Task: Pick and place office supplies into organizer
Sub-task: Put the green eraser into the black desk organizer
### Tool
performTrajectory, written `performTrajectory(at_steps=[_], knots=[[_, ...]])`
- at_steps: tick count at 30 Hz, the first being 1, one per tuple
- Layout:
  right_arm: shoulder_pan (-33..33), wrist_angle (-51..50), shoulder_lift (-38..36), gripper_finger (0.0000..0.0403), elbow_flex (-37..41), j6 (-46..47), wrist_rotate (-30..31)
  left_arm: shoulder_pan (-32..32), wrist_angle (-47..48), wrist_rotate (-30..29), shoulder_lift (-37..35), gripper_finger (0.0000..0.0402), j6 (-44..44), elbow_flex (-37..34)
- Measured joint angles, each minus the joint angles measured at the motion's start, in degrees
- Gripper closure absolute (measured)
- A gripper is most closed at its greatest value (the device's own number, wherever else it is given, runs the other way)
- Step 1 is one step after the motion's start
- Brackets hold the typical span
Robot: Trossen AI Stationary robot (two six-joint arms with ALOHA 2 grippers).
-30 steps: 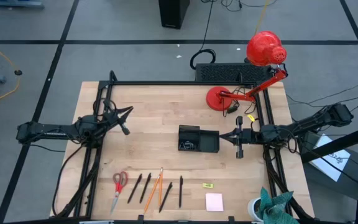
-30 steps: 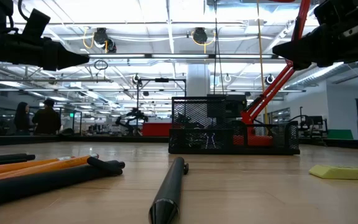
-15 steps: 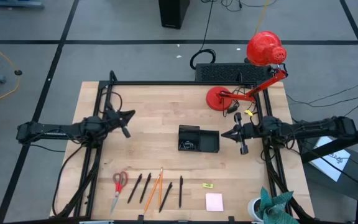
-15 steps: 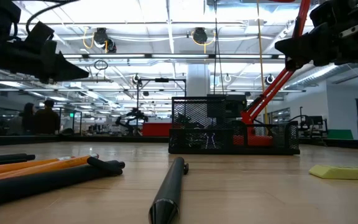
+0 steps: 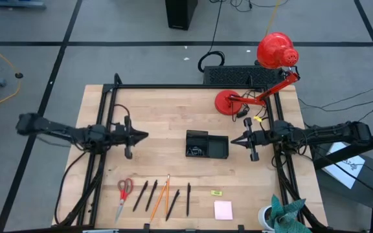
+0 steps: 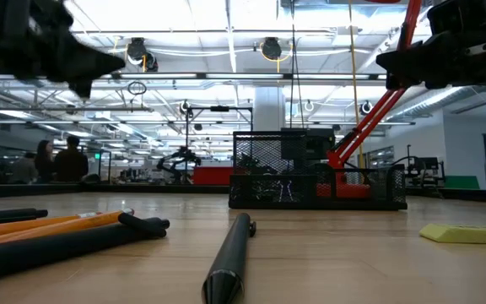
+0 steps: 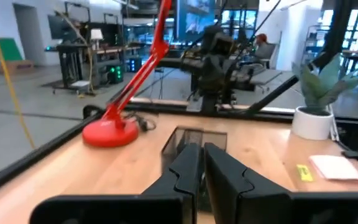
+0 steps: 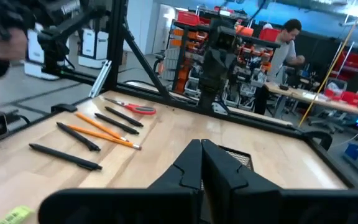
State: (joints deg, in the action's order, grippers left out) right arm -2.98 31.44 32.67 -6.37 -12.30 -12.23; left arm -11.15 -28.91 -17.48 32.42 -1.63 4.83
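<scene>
Organizer (image 5: pixel 206 145) sits mid-table between 2 empty grippers, left gripper (image 5: pixel 142 136) nearly closed, right gripper (image 5: pixel 234 140) pressed together, because scissors (image 5: pixel 124 192) and pens (image 5: pixel 188 197) still await pickup along the near edge.

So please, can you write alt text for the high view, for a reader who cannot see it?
Two robot arms hover over a wooden table, the left hand and right hand flanking a black organizer. Scissors, pens and pencils lie along the near edge.
</scene>
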Motion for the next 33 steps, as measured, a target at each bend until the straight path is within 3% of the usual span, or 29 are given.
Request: performTrajectory(at_steps=[5,10,17,21,25,30,33], knots=[[0.00,0.85,0.00,0.0403,0.00,-4.10,0.07,-6.95,-1.40,-9.36,18.91,0.0371,1.51,13.06],[-0.03,2.60,0.00,0.0403,-0.02,-5.26,0.18,-9.83,0.29,-10.69,40.64,0.0371,5.10,31.61],[-0.07,3.78,-0.15,0.0403,-0.04,-4.06,3.03,-10.16,21.60,-12.33,61.92,0.0371,2.83,58.60],[-0.07,2.69,-0.14,0.0403,-0.04,-3.35,3.21,-9.06,34.95,-7.71,69.59,0.0371,-4.52,71.28],[-0.07,2.58,-0.15,0.0403,-0.04,-2.09,3.43,-8.53,38.88,-0.59,75.11,0.0370,-7.32,80.34],[-0.07,2.62,-0.16,0.0403,-0.06,-0.11,3.43,-8.51,39.48,8.87,80.16,0.0362,-4.18,84.90],[-0.07,2.82,-0.20,0.0403,-0.06,0.05,3.51,-8.26,40.48,9.51,82.33,0.0337,-3.79,85.81]])
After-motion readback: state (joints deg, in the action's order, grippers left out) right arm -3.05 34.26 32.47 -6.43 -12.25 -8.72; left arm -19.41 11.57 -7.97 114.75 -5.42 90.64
